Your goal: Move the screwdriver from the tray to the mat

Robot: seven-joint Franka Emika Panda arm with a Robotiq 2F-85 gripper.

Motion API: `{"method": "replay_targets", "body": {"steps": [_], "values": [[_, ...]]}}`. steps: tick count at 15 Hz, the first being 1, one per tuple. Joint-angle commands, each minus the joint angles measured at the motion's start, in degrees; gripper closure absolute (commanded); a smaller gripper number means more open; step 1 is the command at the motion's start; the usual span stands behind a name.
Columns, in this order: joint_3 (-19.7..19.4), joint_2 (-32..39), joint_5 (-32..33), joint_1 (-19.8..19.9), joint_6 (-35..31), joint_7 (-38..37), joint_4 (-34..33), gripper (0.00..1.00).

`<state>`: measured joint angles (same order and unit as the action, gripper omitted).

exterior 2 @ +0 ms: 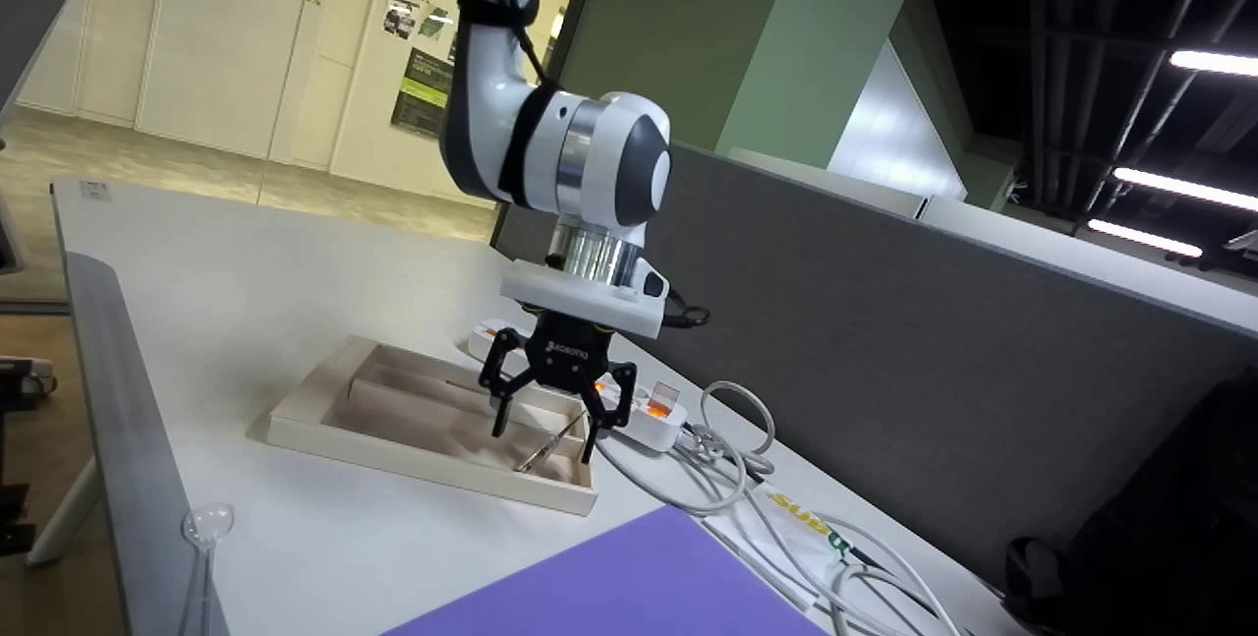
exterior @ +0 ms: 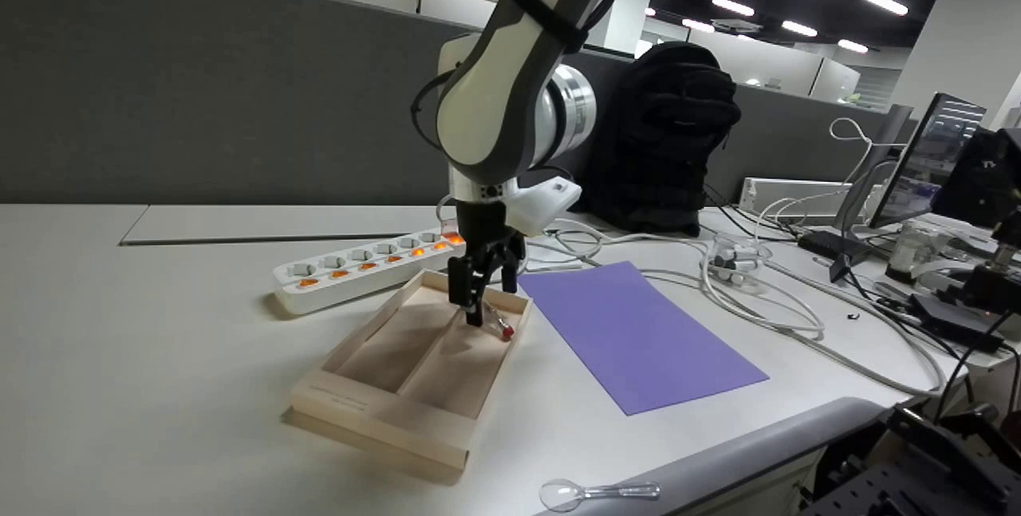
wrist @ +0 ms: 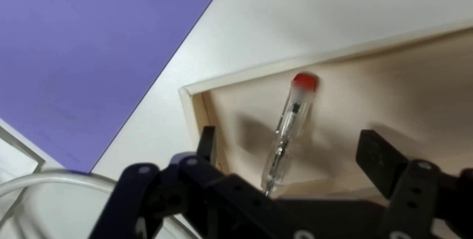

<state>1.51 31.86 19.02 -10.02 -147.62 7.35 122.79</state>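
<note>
because only a narrow strip of the white surface (exterior: pixel 159 380) parts the mat (exterior: pixel 638 332) from the tray (exterior: pixel 379 419), the carry should be short, and the grasp deserves the care. the purple mat lies flat; i'd aim the set-down well inside its nearer edge, lowering fully and then letting go. the beige tray has low walls, so a modest straight lift ought to clear them. the hand (exterior 2: pixel 543 437) hangs over an end of the tray, its 2 fingers (wrist: pixel 378 161) spread and gripping nothing. in the wrist view they stand on either side of the screwdriver (wrist: pixel 282 143), but 1 finger looks close to the end wall (wrist: pixel 189 109); easing away from it should keep the tip from catching there. the screwdriver lies in the tray compartment nearer the mat, slanted, its shaft pointing toward the divider (exterior: pixel 431 351); whether it rests on that is hard to tell. a slight wrist turn would let the fingers meet the clear handle (wrist: pixel 295 117) squarely, since smooth plastic may roll from an uneven pinch. mid-handle looks best, short of the red cap (wrist: pixel 305 81).
</note>
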Motion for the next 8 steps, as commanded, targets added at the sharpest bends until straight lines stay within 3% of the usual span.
{"method": "replay_targets", "body": {"steps": [1, 8], "values": [[0.31, 1.53, -0.61, -0.33, 0.35, -1.46, -2.42, 0.33], [0.7, 0.85, -2.73, 0.66, 0.39, -1.14, -1.96, 0.81]]}}
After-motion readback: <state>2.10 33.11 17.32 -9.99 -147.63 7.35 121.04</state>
